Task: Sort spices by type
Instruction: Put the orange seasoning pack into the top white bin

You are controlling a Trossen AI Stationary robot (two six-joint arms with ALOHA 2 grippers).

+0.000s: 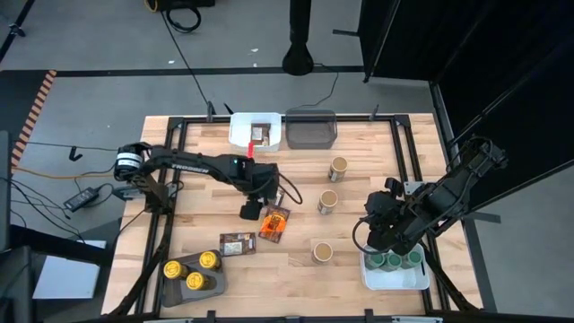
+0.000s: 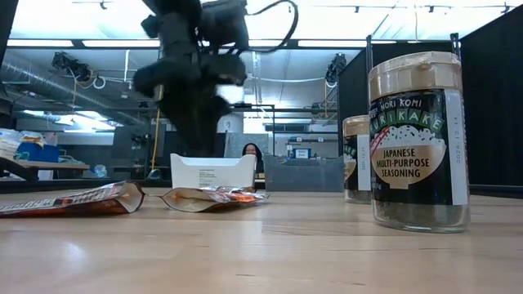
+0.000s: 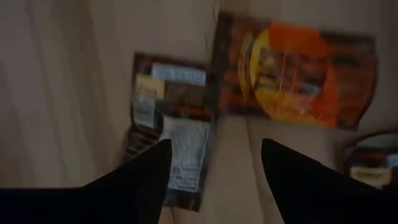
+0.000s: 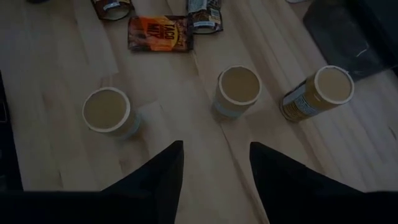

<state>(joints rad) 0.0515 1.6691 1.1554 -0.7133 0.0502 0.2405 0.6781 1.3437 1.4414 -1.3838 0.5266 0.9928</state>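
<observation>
Sorted: yellow-lidded jars (image 1: 191,272) at 7 o'clock, green-lidded jars (image 1: 393,260) at 5, one packet in white tray (image 1: 240,135) at 12.
Left: tan-lidded jars (image 1: 328,201), orange packet (image 1: 274,224), two brown packets (image 1: 237,243) (mid-table).
Left gripper (image 1: 251,211): fingers spread, empty, above packets.
Right gripper (image 1: 384,235): narrow, empty.

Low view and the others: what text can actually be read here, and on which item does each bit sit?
"NORI KOMI ...RIKAKE" (first letters hidden): near tan-lidded jar, low view.
"JAPANESE MULTI-PURPOSE SEASONING": same jar's label.
"TACO": orange packet, right wrist view; the rest is blurred.
Brown packet label, left wrist view: too blurred.
Far jar and white tray labels: too small.
</observation>
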